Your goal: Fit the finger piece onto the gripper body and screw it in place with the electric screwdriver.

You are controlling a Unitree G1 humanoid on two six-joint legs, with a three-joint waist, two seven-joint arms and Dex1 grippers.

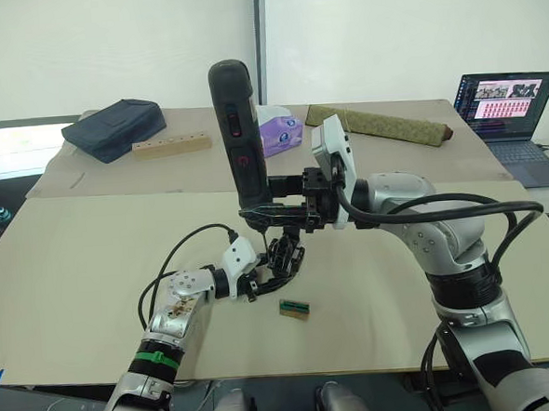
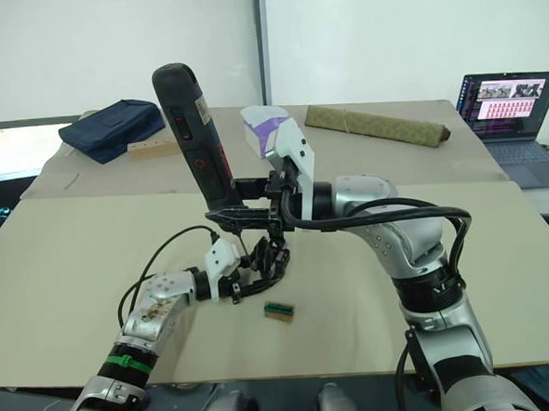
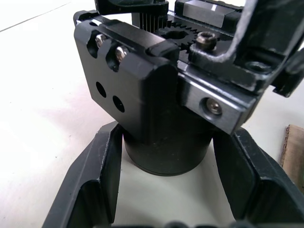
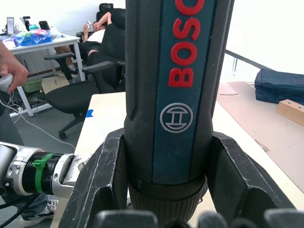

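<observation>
At the middle of the paper-covered table (image 1: 92, 272) we have both arms meeting over the work. Our left gripper (image 1: 271, 273) is clamped around the round base of the gripper body (image 3: 166, 142), its two black fingers (image 3: 99, 180) pressing either side, holding the mechanism low, at or just above the table surface. Our right gripper (image 4: 164, 199) is clenched around the lower barrel of the electric screwdriver (image 1: 237, 133), which stands nearly upright with its top leaning slightly toward our left. The thin bit points down, and the gripper body lies directly beneath it, just below the tip; we cannot tell whether the bit already sits in a screw head. We also cannot make out the finger piece as a separate part; it may already be seated on the body. Judging from this, the coming move turns on keeping the screwdriver's long axis in line with the screw below, so the right arm drives straight down while the left steadies. A small green-and-brown block (image 1: 294, 308) lies just beside the gripper body, nearer us.
</observation>
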